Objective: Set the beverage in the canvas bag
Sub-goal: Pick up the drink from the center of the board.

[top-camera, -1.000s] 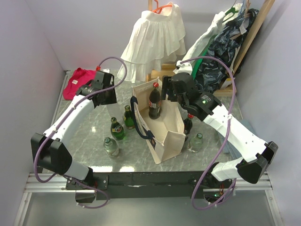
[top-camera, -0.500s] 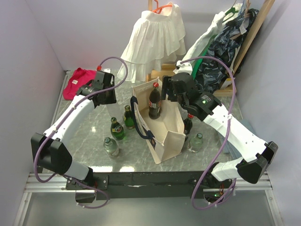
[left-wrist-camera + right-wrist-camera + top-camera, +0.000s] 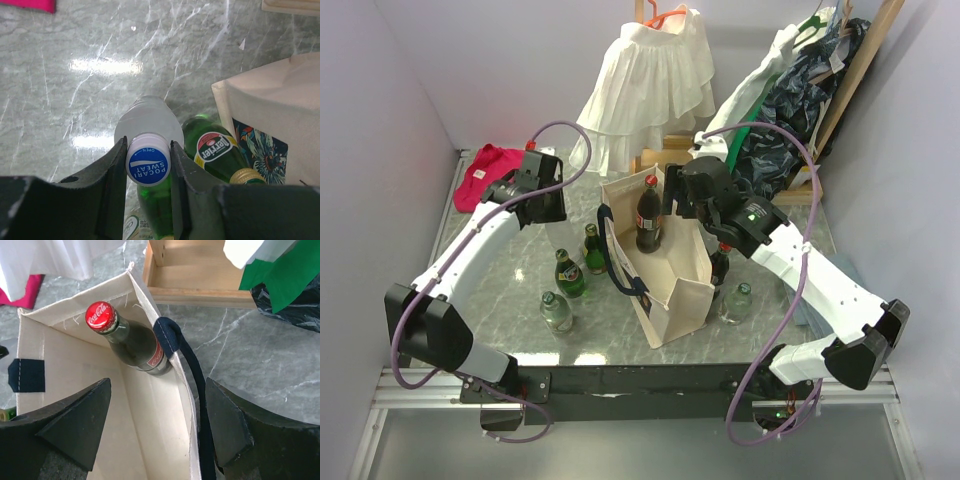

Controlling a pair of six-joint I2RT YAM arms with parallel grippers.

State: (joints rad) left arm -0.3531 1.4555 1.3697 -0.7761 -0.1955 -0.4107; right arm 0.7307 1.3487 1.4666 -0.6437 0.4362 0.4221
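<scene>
Where the bag (image 3: 665, 280) stands open-mouthed on the table (image 3: 600, 335), you have the right gripper (image 3: 156, 410) hanging over its mouth, jaws spread wide with nothing between them. A cola bottle (image 3: 131, 337) with a red cap is already inside the bag, leaning into the far corner just beside a navy handle (image 3: 182, 365). Left of the bag, your left gripper (image 3: 147, 150) pinches the Pocari bottle (image 3: 148, 117): both fingers press against the sides of its blue cap, and the bottle stands upright on the table, outside the bag. A Perrier bottle (image 3: 216, 150) sits between it and the bag's left wall, just beside both. Nearer you on the bag's left stand a green bottle (image 3: 569, 273) and a clear bottle (image 3: 556, 312). On the bag's right, a dark bottle (image 3: 720, 265) stands close against the wall, with another clear one (image 3: 737, 302) near it. Behind the bag you see a wooden crate (image 3: 200, 270) and a hanging white garment (image 3: 645, 85); a pink cloth (image 3: 485, 170) lies well to the bag's far left.
</scene>
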